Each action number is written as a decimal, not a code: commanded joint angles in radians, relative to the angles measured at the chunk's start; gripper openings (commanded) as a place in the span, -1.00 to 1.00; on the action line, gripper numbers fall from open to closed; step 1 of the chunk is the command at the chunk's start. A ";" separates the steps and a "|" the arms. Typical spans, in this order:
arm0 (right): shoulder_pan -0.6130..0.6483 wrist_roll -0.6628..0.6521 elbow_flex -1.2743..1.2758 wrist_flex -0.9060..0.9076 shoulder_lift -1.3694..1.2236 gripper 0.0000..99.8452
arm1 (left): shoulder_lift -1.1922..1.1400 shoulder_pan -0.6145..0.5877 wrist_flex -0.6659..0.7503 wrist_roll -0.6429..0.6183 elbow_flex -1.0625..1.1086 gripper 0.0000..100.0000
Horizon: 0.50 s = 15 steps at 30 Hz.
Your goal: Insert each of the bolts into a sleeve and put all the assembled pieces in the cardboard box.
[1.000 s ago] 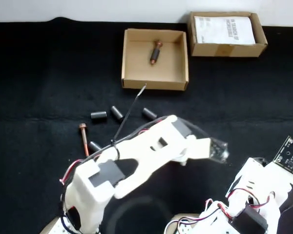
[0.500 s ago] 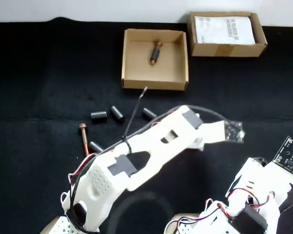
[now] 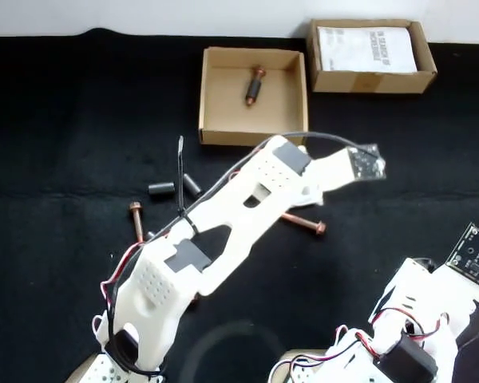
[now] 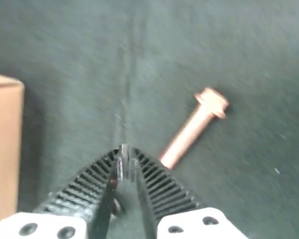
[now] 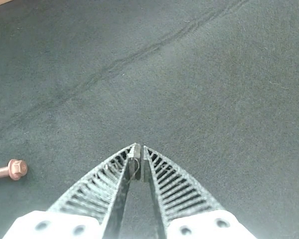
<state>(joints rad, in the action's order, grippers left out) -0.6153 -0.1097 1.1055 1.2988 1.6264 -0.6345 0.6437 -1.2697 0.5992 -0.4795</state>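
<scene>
The open cardboard box (image 3: pixel 252 138) stands at the back of the black mat with one assembled bolt and sleeve (image 3: pixel 255 85) inside. A loose copper bolt (image 3: pixel 300 223) lies on the mat beside my left arm (image 3: pixel 247 215), which stretches across the middle. In the left wrist view my left gripper (image 4: pixel 124 151) is shut and empty, its tip just short of that bolt's (image 4: pixel 193 128) shank end, with the box corner (image 4: pixel 5 149) to one side. Another bolt (image 3: pixel 136 219) and two dark sleeves (image 3: pixel 161 189) (image 3: pixel 191 185) lie to the left. My right gripper (image 5: pixel 136 149) is shut and empty over bare mat, a bolt head (image 5: pixel 16 169) off to its side.
A second cardboard box (image 3: pixel 371 80) holding a printed sheet sits at the back right. My right arm (image 3: pixel 431 319) is folded at the front right corner. A black cable tie (image 3: pixel 180 171) sticks up from the left arm.
My left arm has swung up and toward the box, uncovering the bolt on the mat and covering a sleeve that lay near the middle. The right arm is still.
</scene>
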 commanded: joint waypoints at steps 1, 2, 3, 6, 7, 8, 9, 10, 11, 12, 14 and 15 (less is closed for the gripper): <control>0.001 -0.009 0.031 -0.016 0.001 -0.99 | 0.007 0.027 -0.080 -0.003 -0.048 -0.79; 0.001 -0.009 0.041 -0.016 0.004 -0.99 | 0.010 0.030 -0.104 0.009 -0.050 -0.77; 0.001 -0.009 0.042 -0.016 0.005 -0.99 | 0.016 0.036 -0.130 0.037 -0.050 -0.76; 0.001 -0.008 0.044 -0.018 0.005 -0.99 | 0.018 0.056 -0.258 0.143 -0.087 -0.74; 0.001 -0.008 0.047 -0.027 0.005 -0.99 | 0.015 0.059 -0.296 0.170 -0.113 -0.74; 0.001 -0.009 0.050 -0.039 0.005 -0.99 | 0.008 0.061 -0.325 0.193 -0.142 -0.74; -0.001 -0.009 0.051 -0.045 0.005 -0.99 | 0.007 0.064 -0.338 0.207 -0.163 -0.74; -0.001 -0.009 0.051 -0.051 0.004 -0.99 | 0.007 0.065 -0.339 0.218 -0.174 -0.74; 0.001 -0.009 0.051 -0.051 0.004 -0.99 | 0.007 0.068 -0.336 0.232 -0.179 -0.74; 0.001 -0.008 0.051 -0.051 0.004 -0.99 | 0.007 0.070 -0.336 0.252 -0.185 -0.74; 0.001 -0.008 0.051 -0.051 -0.001 -0.99 | 0.007 0.071 -0.336 0.316 -0.191 -0.74; 0.001 -0.009 0.051 -0.051 -0.001 -0.99 | 0.005 0.071 -0.334 0.354 -0.191 -0.74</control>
<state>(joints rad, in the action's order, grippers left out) -0.6153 -0.1097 1.1546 1.2651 1.6264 -0.6360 0.6958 -1.5980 0.8753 -0.6283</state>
